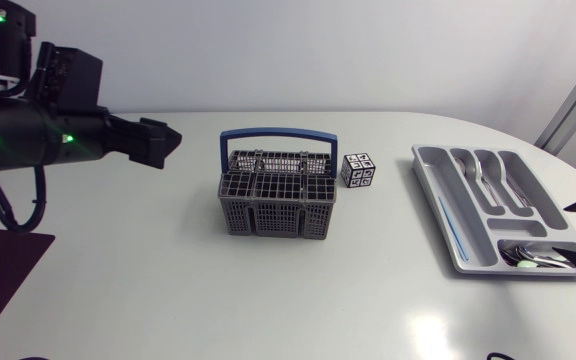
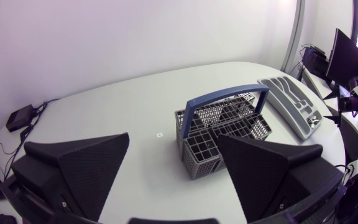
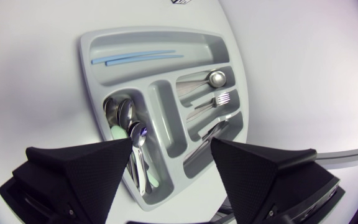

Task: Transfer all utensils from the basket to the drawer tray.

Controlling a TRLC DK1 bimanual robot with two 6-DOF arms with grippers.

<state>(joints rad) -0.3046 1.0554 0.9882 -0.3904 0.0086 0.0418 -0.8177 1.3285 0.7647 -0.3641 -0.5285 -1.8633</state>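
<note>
While the left gripper (image 2: 173, 138) hangs above the white table (image 1: 168, 280) with its two black wedge fingers spread wide and nothing between them, the grey plastic lattice cutlery basket with a blue hoop handle (image 2: 219, 127) stands ahead of it, near the table's middle. Just beside the basket sits a small cube patterned in black and white (image 1: 358, 170). Well apart, on the right arm's side, lies the pale grey moulded drawer tray (image 3: 165, 118). The right gripper (image 3: 171, 144) hovers over it, fingers likewise wide apart, gripping nothing. Two thin light-blue sticks (image 3: 138, 58) lie in the tray's long compartment. A cluster of metal spoons (image 3: 126, 115) (one with a pale green handle) fills another. A metal fork (image 3: 215, 101) lies in a short compartment, and a round-headed metal utensil (image 3: 211, 79) in the one beside it. A third short compartment holds metal pieces I cannot make out.
</note>
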